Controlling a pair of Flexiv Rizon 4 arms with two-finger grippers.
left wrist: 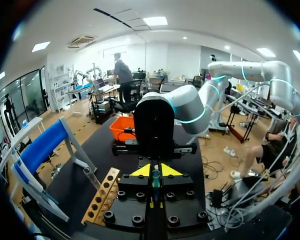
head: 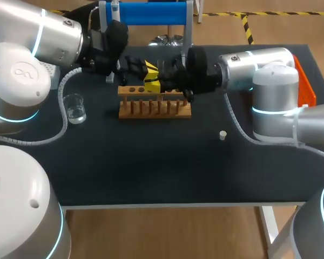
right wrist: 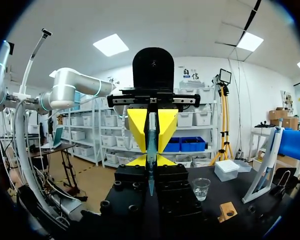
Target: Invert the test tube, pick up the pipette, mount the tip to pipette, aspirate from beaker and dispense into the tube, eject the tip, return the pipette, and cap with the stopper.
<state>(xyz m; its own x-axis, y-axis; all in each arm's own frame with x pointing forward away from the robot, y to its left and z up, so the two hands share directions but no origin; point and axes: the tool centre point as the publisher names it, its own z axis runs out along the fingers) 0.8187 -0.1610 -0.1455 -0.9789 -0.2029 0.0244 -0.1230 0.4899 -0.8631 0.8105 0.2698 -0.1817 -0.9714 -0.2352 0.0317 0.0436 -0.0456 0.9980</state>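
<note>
Two grippers are facing each other tip to tip just above the wooden rack (head: 154, 108) in the head view. The left gripper (head: 144, 70) is pointing across from the left and the right gripper (head: 163, 81) from the right, both arms lying roughly level. Their black bodies and yellow tips are crowding together, so the pipette is hiding between them here. The beaker (head: 74, 108) is standing well left of the rack, and the stopper (head: 222, 135) is lying apart on the table (head: 151, 167) to the right.

In the left wrist view the pipette is showing as a thin greenish line between that gripper's yellow tips, which are pressing on it narrowly from both sides. The right arm's wrist is blocking what is beyond it.

In the right wrist view the pipette is standing upright through both pairs of yellow tips. The near pair is pinching it narrowly too, and its upper end is getting lost against the left gripper's body.
</note>
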